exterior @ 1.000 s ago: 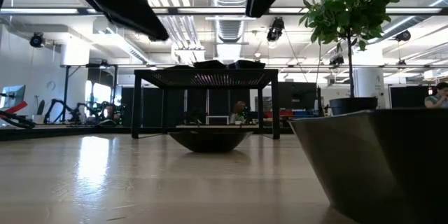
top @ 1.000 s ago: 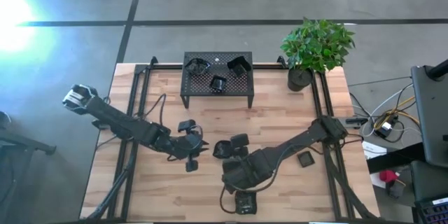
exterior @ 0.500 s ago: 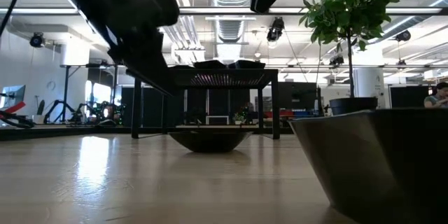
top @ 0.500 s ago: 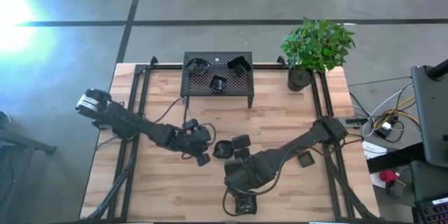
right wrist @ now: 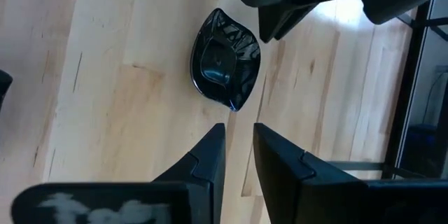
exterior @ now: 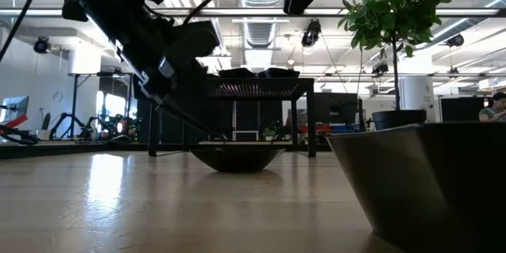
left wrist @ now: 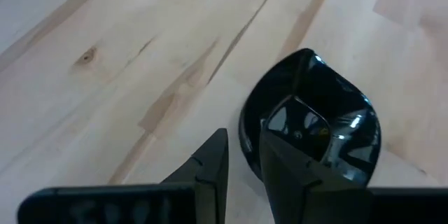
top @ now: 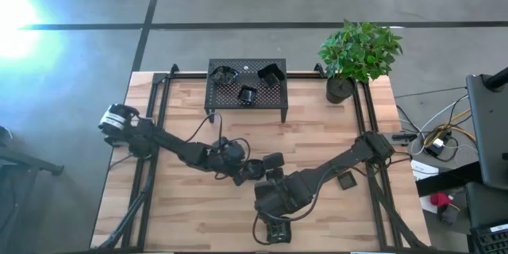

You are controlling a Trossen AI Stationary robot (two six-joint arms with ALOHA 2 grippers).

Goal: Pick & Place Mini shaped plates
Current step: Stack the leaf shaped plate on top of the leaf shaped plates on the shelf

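Mini shaped plates are scattered over the wooden table (top: 317, 139). Nearest the front edge, one plate (top: 278, 231) sits just in front of the right gripper (top: 267, 206), whose fingers are only a narrow gap apart with nothing between them. Right past its fingertips lies a leaf-shaped plate (right wrist: 224, 60), near the table's middle. The left gripper (top: 240, 174) has come right up to that plate; its jaws are set narrow around the near rim, one fingertip over the dish, though I can't tell if they're actually pinching it. Another square plate (top: 346, 180) sits toward the right edge. Further back, three plates rest on the black perforated rack (top: 274, 99) by the back edge, and a potted plant (top: 357, 51) fills the back right corner.
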